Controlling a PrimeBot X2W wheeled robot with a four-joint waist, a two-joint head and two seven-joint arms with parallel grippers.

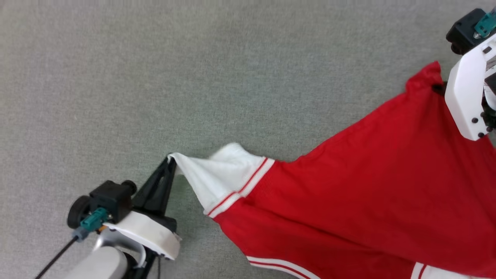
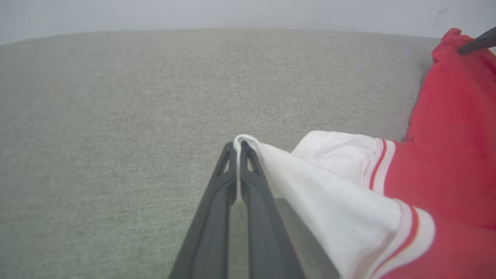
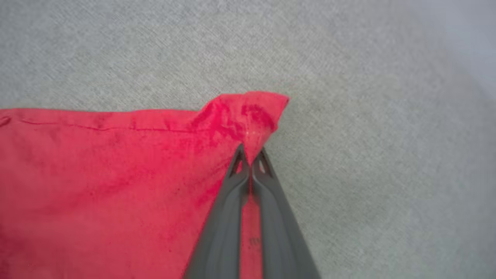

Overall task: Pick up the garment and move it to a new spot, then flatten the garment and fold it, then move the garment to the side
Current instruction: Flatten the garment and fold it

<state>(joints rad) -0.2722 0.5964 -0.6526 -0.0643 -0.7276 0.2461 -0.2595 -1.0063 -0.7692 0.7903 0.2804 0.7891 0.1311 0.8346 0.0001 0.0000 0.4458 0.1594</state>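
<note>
The garment (image 1: 368,193) is a red shirt with white, red-striped sleeves, stretched across the right half of the grey surface with its plain red side up. My left gripper (image 1: 170,158) is shut on the tip of a white sleeve (image 2: 310,174), the cloth pinched between its dark fingers (image 2: 217,201). My right gripper (image 3: 251,155) is shut on a red corner (image 3: 248,112) of the garment; in the head view its dark fingertips poke out left of its white housing (image 1: 465,97) at the far right. The garment (image 3: 97,186) spreads left from that corner.
A grey woven surface (image 1: 155,77) lies under everything, open to the left and top of the head view. A pale wall (image 2: 232,11) rises behind its far edge in the left wrist view.
</note>
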